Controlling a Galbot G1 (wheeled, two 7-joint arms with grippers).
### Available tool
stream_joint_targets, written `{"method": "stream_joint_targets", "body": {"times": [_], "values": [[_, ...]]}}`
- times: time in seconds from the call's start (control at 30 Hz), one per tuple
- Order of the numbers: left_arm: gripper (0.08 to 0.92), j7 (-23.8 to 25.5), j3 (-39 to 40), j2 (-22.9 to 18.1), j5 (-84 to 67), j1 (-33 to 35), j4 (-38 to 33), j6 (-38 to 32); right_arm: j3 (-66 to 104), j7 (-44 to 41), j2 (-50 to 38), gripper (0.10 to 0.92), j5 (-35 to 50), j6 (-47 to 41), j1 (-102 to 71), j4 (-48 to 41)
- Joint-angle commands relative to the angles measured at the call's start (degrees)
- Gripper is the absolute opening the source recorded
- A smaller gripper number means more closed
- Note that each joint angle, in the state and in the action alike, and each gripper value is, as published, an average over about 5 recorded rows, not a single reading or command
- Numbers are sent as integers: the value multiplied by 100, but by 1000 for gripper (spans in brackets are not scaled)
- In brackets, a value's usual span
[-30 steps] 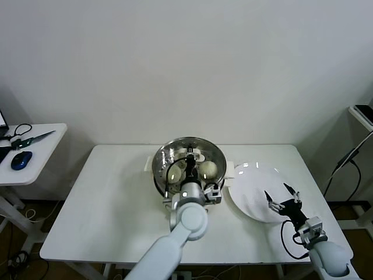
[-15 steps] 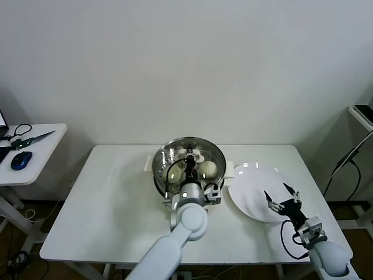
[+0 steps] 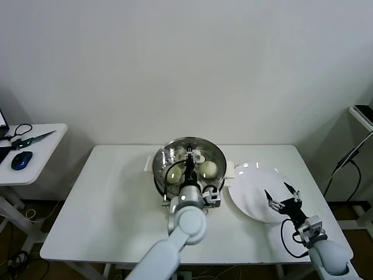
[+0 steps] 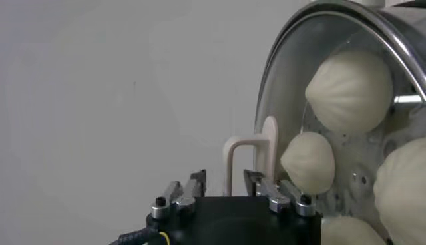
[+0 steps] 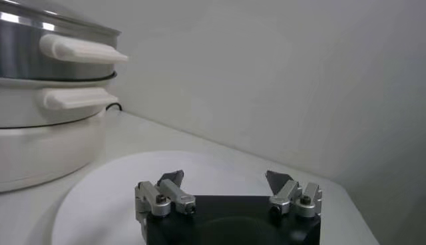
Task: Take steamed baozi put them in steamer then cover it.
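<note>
A white rectangular worktop (image 3: 111, 210) stands against a plain pale wall. To the robot's left is a smaller white side table (image 3: 35, 153) carrying a blue computer mouse (image 3: 21, 160) and a pair of scissors (image 3: 32, 139). At the far right edge a shelf (image 3: 362, 116) holds a dark object, and a black cable (image 3: 344, 163) hangs beside it.

Near the back middle of the worktop sits the steamer (image 3: 162, 175), a shiny round steel basket on a white base. The cover (image 3: 201, 147), a clear glass lid with a metal rim, lies on top of it. Through the glass the steamed baozi (image 3: 208, 169) show as pale domes inside the basket. Just to the steamer's right lies a flat white plate (image 3: 247, 195).

The left tool (image 3: 190, 157) hangs over the centre of the cover, its fingers set narrowly apart around the cream handle (image 3: 194, 155). The right tool (image 3: 282, 195) hovers above the near right part of the plate, its fingers spread wide and holding nothing.

The left wrist view adds what the head view cannot: the handle (image 4: 249, 160) is a thin cream loop standing between the two fingertips with a gap on either side, and the pleated tops of the baozi (image 4: 348, 90) press close under the glass. The right wrist view shows the steamer's side, with a cream side handle (image 5: 80, 49) on the steel basket and another below on the white base (image 5: 46, 150).
</note>
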Motion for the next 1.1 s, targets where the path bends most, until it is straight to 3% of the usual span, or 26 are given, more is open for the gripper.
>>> {"method": "stream_joint_targets", "body": {"times": [0.03,0.43,0.53,0.7,0.87,1.1], "values": [[480,73,14,230,-96,169,-663,279,8,118,1,823,242,-360,39,84],[801,-66,-285,795,-591,917,-1874,279,11,144,9,823,273,-551,130,136],[820,-367,-517,951,-1101,1214,-2245,279,25,165,6,823,388,-583,119,191],[822,-1302,-1303,1055,-2440,1719,-2770,115,53,176,48,823,415,-536,62,265],[823,-2047,-2753,1153,-4325,2486,-3150,-1061,104,150,89,823,395,-504,-33,342],[823,-2421,-4713,858,-7227,3451,-2978,-3186,163,119,139,823,401,-451,-116,437]]}}
